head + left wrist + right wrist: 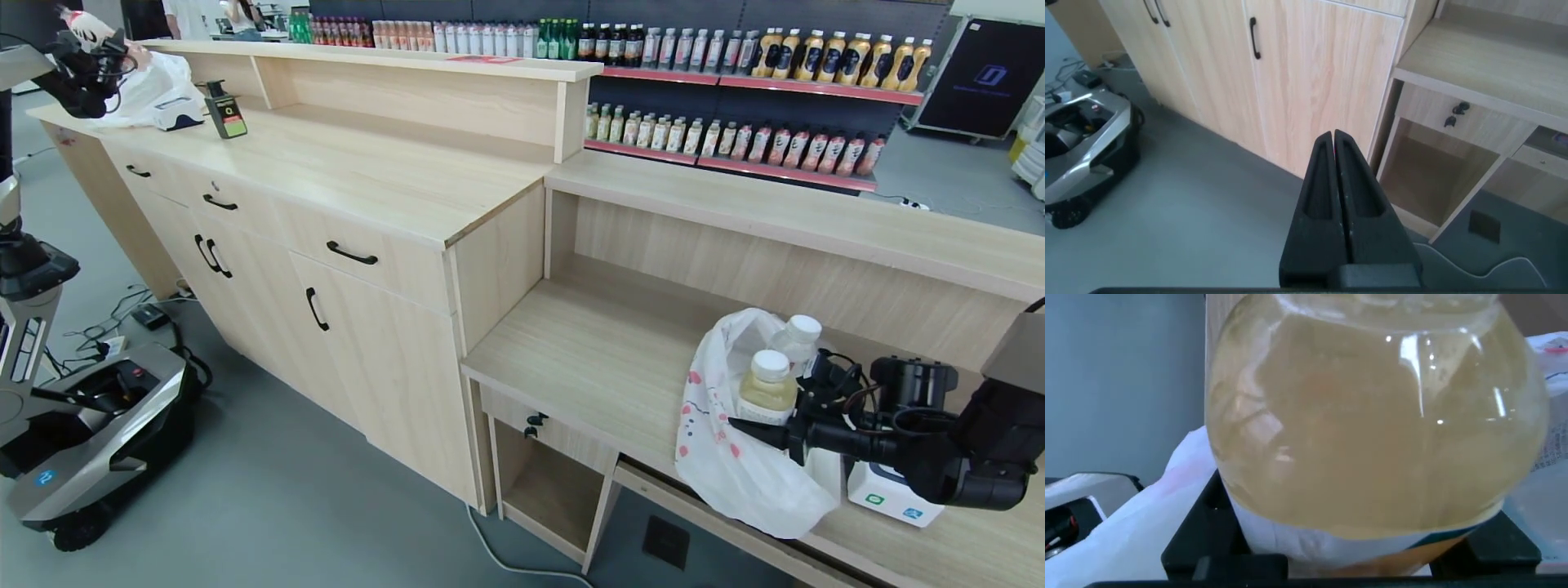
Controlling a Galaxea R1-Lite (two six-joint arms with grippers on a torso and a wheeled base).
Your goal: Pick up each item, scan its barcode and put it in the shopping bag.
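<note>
My right gripper (775, 412) is shut on a bottle of pale yellow drink (767, 390) with a white cap, held upright at the mouth of the white shopping bag (735, 465) on the low counter. In the right wrist view the bottle (1364, 416) sits between black fingers (1204, 543). A second white-capped bottle (797, 335) stands inside the bag just behind it. A white scanner box (894, 494) rests on the counter beside the bag. My left gripper (1334, 135) is shut with nothing in it, hanging over the grey floor in front of the wooden cabinet.
The low wooden counter (588, 351) has a raised back wall and a taller cabinet (343, 269) with black handles to its left. Drink shelves (735, 90) line the back. Another robot (73, 408) stands on the floor at far left, with cables nearby.
</note>
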